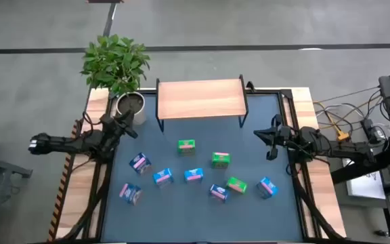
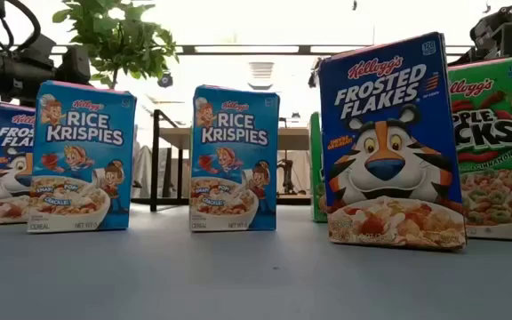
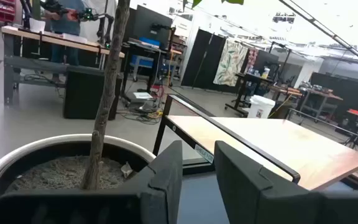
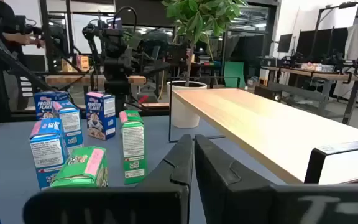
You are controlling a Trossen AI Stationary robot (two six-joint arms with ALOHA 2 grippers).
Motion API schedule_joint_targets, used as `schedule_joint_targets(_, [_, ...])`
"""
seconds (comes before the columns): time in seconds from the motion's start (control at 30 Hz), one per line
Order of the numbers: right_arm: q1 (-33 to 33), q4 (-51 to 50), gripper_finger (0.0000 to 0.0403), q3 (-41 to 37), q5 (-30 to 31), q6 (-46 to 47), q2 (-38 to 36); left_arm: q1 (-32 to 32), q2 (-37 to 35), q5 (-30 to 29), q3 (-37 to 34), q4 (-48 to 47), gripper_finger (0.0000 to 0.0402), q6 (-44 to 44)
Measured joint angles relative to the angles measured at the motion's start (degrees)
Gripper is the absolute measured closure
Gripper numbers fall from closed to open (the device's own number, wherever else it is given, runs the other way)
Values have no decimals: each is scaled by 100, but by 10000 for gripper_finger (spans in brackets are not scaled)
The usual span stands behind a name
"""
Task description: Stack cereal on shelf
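Cereal boxes (image 1: 193,175) are sitting scattered on your worktop (image 1: 181,217), the shelf (image 1: 200,99) behind them; left fingers (image 3: 166,180) are hovering slightly apart by the plant pot (image 1: 128,105), right fingers (image 4: 191,165) are pressing together, empty.

My claws (image 1: 271,137) are black. The cereal (image 1: 186,144) boxes are green or blue with pink labels. The shelf (image 1: 200,99) is pale wood over a blue-grey counter (image 1: 181,217).

The shelf (image 1: 200,96) top lay bare, open to approach from above. Before it, a strip of tabletop (image 1: 161,135) stood free, while the cereal boxes (image 1: 193,175) crowded the near half. A potted plant (image 1: 118,71) blocked the shelf's left end.
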Motion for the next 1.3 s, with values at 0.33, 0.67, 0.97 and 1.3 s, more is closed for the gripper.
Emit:
schedule_joint_targets(0.33, [0, 15, 394, 0, 0, -138, 0, 0, 0, 0, 0, 2, 324, 0])
schedule_joint_targets(0.67, [1, 149, 394, 0, -34, 370, 0, 1, 0, 0, 0, 6, 324, -29])
schedule_joint_targets(0.97, [0, 150, 394, 0, -39, 359, 0, 0, 0, 0, 0, 7, 324, -38])
schedule_joint_targets(1.3, [2, 149, 394, 0, -42, 352, 0, -33, -2, 1327, 0, -25, 324, -290])
